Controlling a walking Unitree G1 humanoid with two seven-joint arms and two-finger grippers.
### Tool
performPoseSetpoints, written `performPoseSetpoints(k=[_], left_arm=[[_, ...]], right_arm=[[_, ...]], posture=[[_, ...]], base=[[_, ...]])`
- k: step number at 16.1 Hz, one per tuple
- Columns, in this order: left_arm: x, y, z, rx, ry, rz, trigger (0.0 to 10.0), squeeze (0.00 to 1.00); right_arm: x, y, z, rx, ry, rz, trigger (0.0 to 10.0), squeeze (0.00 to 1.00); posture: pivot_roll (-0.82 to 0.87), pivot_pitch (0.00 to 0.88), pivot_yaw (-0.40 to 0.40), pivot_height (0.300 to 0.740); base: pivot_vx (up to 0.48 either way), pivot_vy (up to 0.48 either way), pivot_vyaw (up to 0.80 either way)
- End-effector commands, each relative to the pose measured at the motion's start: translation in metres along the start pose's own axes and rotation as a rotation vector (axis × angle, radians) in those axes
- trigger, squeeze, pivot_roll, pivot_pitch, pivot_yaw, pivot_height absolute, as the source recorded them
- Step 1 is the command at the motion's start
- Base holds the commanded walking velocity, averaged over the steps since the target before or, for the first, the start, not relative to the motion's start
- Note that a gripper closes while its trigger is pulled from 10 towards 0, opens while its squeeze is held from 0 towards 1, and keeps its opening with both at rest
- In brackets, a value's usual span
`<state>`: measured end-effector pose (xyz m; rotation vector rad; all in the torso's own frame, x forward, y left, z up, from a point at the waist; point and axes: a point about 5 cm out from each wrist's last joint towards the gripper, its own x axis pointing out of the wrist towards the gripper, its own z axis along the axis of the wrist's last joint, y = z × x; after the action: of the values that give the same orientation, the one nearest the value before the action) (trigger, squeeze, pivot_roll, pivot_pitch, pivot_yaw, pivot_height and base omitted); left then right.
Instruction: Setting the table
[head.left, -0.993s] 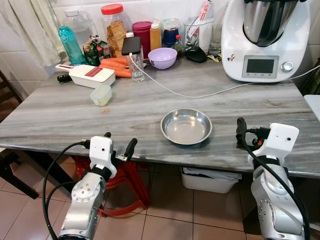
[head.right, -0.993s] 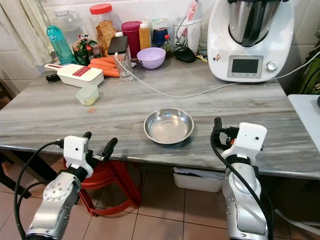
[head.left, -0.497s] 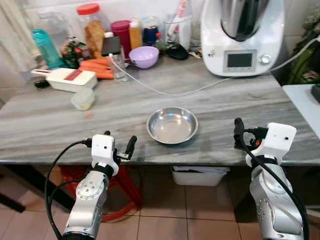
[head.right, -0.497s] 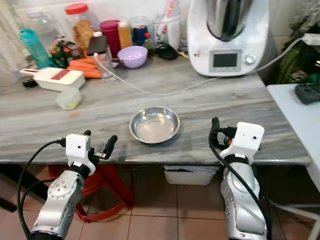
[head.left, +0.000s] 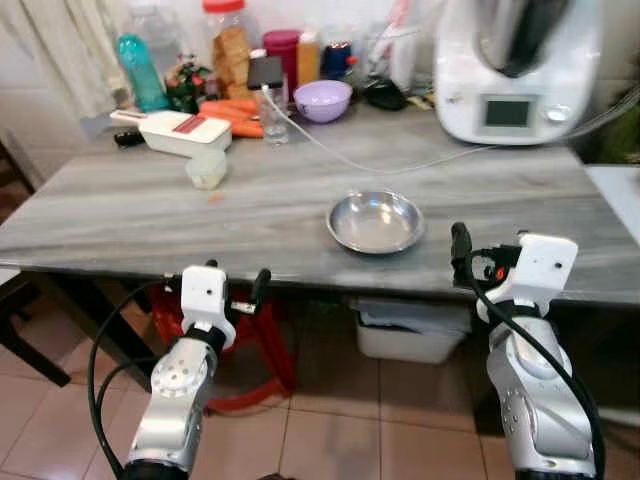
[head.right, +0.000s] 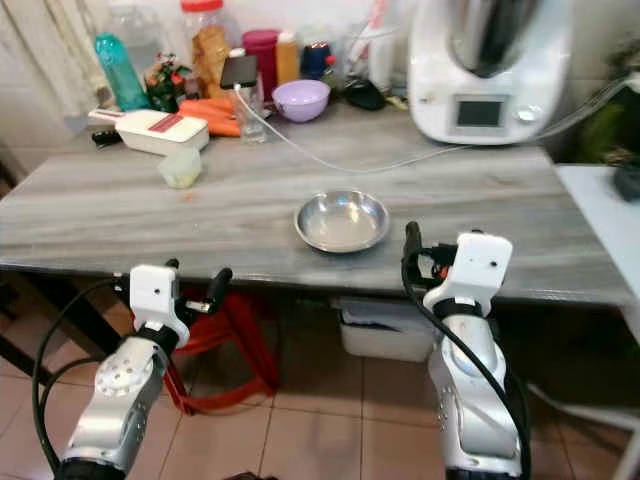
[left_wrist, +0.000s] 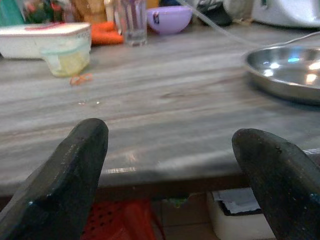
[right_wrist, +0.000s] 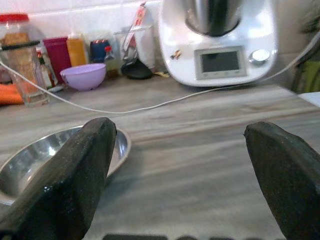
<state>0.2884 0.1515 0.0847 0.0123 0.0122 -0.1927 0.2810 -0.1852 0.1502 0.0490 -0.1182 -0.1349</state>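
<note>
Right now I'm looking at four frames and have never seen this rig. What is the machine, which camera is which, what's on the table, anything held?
It is a humanoid robot with two silver arms, standing at a grey marble-look table. Two pictures come from a stereo camera on its head, looking down. The other two come from cameras on the wrists, each looking out between that arm's two black fingers.

The left end effector and the right end effector both hover at the table's near edge, open and holding nothing.

On the table: a steel bowl near the front, a small plastic container, a white slicer, carrots, a purple bowl, a glass, jars and bottles at the back, and a white kitchen machine with a cable.
</note>
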Motion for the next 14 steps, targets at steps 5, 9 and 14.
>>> performPoseSetpoints(k=[5, 9, 14], left_arm=[[0.0, 0.003, -0.001, 0.022, 0.005, 0.008, 10.0, 0.0], [-0.001, 0.002, -0.002, 0.026, 0.008, 0.006, 10.0, 0.0], [0.0, 0.004, -0.001, 0.071, -0.009, -0.004, 10.0, 0.0]], right_arm=[[0.007, -0.001, -0.004, -0.069, 0.002, -0.047, 10.0, 0.0], [0.006, 0.001, -0.006, -0.032, 0.01, -0.033, 10.0, 0.0], [0.003, 0.005, -0.011, 0.008, 0.038, -0.009, 10.0, 0.0]], posture=[[-0.11, 0.0, 0.084, 0.74], [-0.11, 0.0, 0.084, 0.74], [-0.11, 0.0, 0.088, 0.74]], base=[[-0.332, 0.0, 0.0], [-0.332, 0.0, 0.0], [-0.065, 0.0, 0.0]])
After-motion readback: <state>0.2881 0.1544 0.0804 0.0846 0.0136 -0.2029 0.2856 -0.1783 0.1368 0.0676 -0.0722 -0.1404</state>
